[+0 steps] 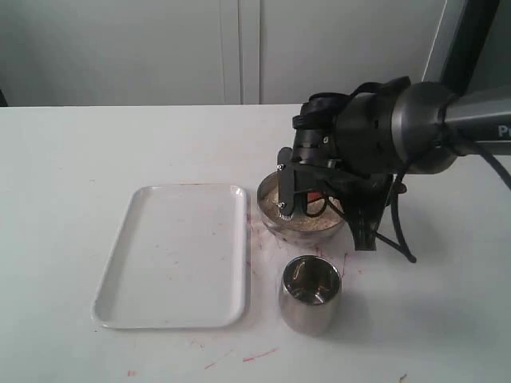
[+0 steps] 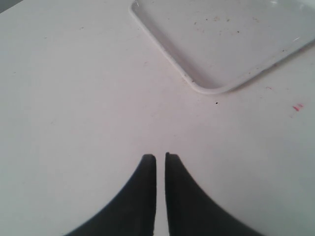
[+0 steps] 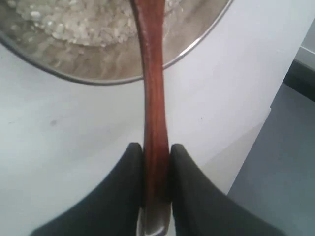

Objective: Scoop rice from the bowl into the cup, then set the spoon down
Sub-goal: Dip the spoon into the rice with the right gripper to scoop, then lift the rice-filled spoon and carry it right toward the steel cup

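Right wrist view: right gripper clamps spoon handle | left gripper narrow, empty | right arm lettering: only "P" legible

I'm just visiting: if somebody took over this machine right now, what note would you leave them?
Right gripper: shut on the spoon handle; spoon reaches into the bowl of rice.
Left gripper: shut, empty, over the table near the tray.
Cup: stands beside the bowl, apart; no rice visible inside.
Done: spoon picked up. Left: scoop rice into the cup, set spoon down.
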Robot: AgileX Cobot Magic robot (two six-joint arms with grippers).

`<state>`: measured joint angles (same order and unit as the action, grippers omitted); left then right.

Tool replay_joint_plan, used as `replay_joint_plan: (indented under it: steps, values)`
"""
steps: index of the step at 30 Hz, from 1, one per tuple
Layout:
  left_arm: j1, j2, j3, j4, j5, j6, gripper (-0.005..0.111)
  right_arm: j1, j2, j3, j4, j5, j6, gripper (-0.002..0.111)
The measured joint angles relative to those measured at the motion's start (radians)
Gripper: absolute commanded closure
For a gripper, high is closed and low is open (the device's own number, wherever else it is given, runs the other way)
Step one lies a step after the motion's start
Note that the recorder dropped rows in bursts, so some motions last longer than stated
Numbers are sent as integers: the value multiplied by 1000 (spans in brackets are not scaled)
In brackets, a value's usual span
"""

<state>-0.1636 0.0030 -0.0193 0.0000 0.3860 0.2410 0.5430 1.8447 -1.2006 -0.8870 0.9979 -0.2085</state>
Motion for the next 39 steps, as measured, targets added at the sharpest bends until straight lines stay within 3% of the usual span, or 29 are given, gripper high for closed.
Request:
replay_joint_plan:
  steps: [27,39]
  values:
    - [0,0,0,0,0,0,92,-37,-93,2,131,9,0,108]
    - [0,0,0,0,0,0,92,-38,-268,201,131,-55,0,108]
